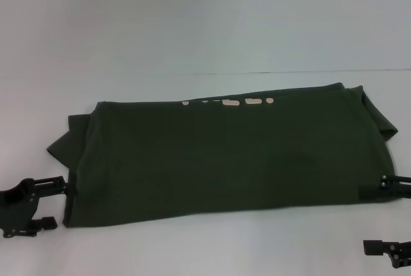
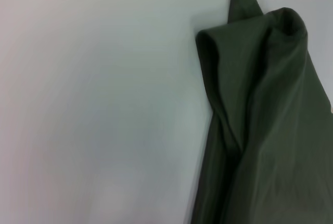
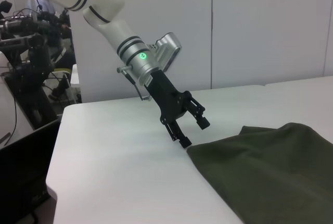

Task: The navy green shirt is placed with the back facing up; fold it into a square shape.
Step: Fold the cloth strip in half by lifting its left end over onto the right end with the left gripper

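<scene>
The navy green shirt [image 1: 225, 154] lies folded into a wide band across the white table [image 1: 192, 244], with a sleeve sticking out at each end. Bits of cream lettering [image 1: 231, 103] peek along its far edge. My left gripper [image 1: 58, 205] stands open at the shirt's near left corner, its upper finger touching the hem and nothing held. From the right wrist view the left gripper [image 3: 191, 131] hovers open just beside the shirt's corner [image 3: 270, 172]. My right gripper [image 1: 363, 219] is open at the near right corner, one finger over the hem. The left wrist view shows bunched shirt fabric [image 2: 265, 120] and bare tabletop.
The table's far edge [image 1: 257, 72] meets a pale wall. Bare tabletop [image 2: 93, 104] lies to the left of the shirt. Beyond the table's left end stand dark equipment racks [image 3: 31, 57].
</scene>
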### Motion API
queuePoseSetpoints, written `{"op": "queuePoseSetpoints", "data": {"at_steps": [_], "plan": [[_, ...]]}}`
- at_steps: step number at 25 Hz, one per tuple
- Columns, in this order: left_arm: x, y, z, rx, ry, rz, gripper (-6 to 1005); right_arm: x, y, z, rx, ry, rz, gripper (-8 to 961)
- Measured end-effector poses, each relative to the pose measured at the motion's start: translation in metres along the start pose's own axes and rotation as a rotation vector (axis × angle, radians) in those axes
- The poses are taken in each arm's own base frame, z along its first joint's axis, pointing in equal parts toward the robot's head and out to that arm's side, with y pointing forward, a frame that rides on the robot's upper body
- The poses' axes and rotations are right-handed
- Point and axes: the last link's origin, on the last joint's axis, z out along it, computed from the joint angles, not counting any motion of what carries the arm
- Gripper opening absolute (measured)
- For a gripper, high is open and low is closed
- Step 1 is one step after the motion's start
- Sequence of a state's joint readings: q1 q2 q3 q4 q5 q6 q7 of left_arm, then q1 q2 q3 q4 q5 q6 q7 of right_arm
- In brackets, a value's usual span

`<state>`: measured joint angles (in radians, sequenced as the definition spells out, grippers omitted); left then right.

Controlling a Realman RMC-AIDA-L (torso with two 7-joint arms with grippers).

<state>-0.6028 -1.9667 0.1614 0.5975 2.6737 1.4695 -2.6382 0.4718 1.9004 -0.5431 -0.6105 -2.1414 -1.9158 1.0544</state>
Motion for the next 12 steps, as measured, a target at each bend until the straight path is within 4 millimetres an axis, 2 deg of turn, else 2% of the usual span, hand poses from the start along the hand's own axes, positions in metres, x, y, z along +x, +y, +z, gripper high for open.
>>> {"op": "queuePoseSetpoints", "data": {"at_steps": [12], "plan": [[-0.0013,0.0013,0.0067,-0.004,-0.006,-0.007,902,-0.0021,-0.002,0.0014,-0.002,-0.001,-0.005,905]]}}
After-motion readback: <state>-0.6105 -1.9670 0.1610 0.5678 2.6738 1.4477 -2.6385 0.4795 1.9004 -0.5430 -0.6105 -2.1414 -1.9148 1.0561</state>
